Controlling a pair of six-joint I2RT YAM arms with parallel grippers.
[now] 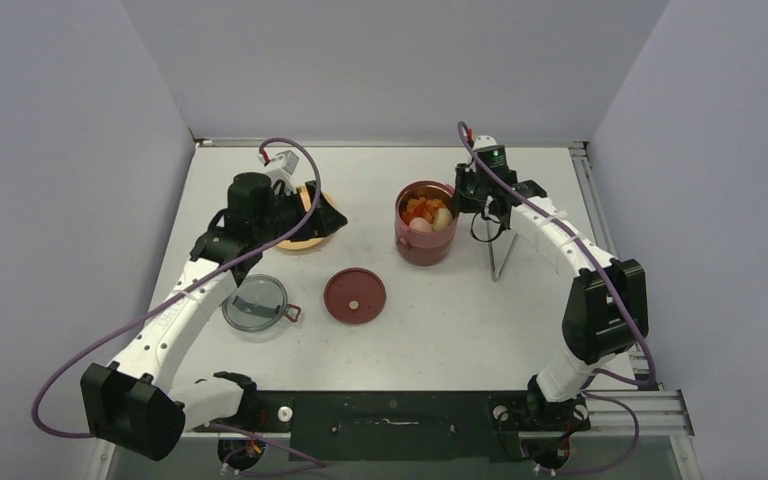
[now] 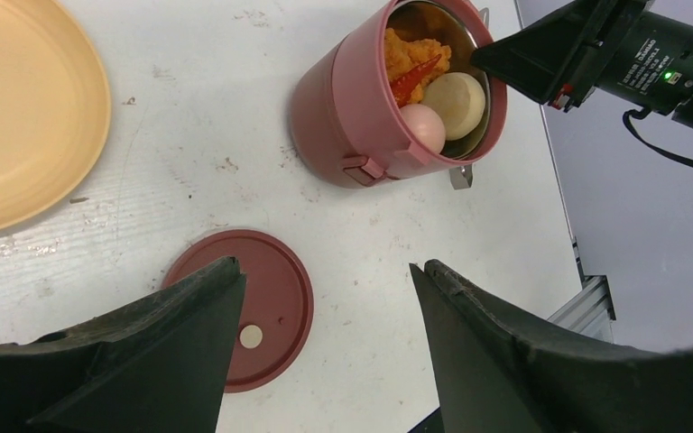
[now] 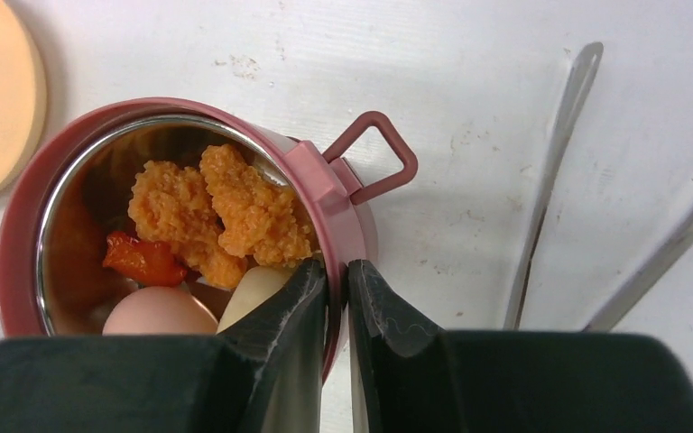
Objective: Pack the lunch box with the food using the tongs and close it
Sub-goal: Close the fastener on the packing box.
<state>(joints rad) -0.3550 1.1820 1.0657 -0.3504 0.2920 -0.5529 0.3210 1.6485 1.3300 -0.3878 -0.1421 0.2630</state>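
Now pinching rim of lunch box [image 3: 325,194] mid-table with closed right gripper [image 3: 336,266], food [image 3: 226,212] inside; holding left gripper [image 2: 325,264] wide, empty, above maroon lid [image 2: 271,298]; tongs [image 3: 550,162] flat beside box.

The lunch box [image 3: 325,189] has a smooth, matt maroon plastic shell and a glossy steel lining. The tongs [image 3: 555,162] are smooth silver metal. The plate [image 2: 27,117] looks like matt plastic. The white table [image 2: 235,108] is matt and scuffed.
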